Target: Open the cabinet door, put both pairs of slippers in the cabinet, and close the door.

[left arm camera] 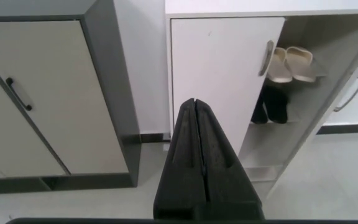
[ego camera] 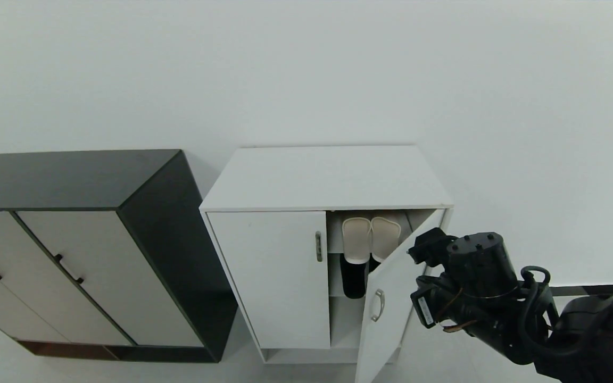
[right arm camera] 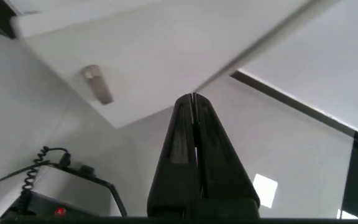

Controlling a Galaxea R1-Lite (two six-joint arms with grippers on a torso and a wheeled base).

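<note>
The white cabinet [ego camera: 328, 178] has its left door [ego camera: 269, 276] shut and its right door [ego camera: 386, 314] swung partly open. A cream pair of slippers [ego camera: 370, 236] lies on the top shelf, and a black pair [ego camera: 353, 276] sits on the shelf below. My right gripper [ego camera: 428, 249] is shut, empty, and rests against the outer face of the open door near its upper edge. In the right wrist view the shut gripper [right arm camera: 193, 98] touches the door panel [right arm camera: 166, 50] beyond the handle [right arm camera: 98, 84]. My left gripper [left arm camera: 194, 102] is shut, low before the cabinet, facing the shut left door.
A dark cabinet with beige doors [ego camera: 72, 213] stands close to the left of the white one. A white wall runs behind both, with a dark baseboard [ego camera: 588, 290] at the right. A white device with a coiled cable [right arm camera: 42, 180] sits on the floor.
</note>
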